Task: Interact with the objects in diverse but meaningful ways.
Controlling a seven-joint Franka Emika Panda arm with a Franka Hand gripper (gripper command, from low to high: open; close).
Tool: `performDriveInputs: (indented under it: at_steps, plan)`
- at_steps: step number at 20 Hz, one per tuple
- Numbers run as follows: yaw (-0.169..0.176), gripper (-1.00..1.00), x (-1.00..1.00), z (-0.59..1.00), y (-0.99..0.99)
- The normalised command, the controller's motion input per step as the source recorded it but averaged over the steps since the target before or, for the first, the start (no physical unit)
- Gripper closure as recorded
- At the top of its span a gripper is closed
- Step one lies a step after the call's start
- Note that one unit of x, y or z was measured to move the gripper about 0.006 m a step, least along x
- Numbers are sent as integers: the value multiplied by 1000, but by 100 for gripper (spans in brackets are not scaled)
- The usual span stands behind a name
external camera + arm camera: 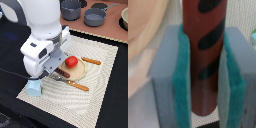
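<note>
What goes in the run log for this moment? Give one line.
gripper: shut on sausage | tomato: on plate | cup: on mat

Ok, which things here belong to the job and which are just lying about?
In the job:
- sausage, clamped in the gripper
- tomato
- light blue cup

Lying about:
- plate
- orange-handled cutlery
- grey pots
- striped mat

A dark tabletop [107,95] filled most of the exterior view, with a pale striped mat [95,75] spread across it. Behind lay a tan wooden counter [112,32] holding 2 grey pots [94,17]. Lighting was soft and even.
</note>
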Motion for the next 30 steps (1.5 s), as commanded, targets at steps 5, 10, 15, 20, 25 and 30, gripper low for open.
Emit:
performDriveInputs:
  at_steps: [5, 10, 15, 20, 25, 30]
  plan:
    - [-59, 100, 403, 0, -429]
    - [-18, 100, 510, 74, -103]
    - [-6, -100, 575, 192, -5]
    - [-5, -100, 451, 632, -8]
    - [-7, -100, 134, 801, -7]
    - [30, -100, -190, 660, 360]
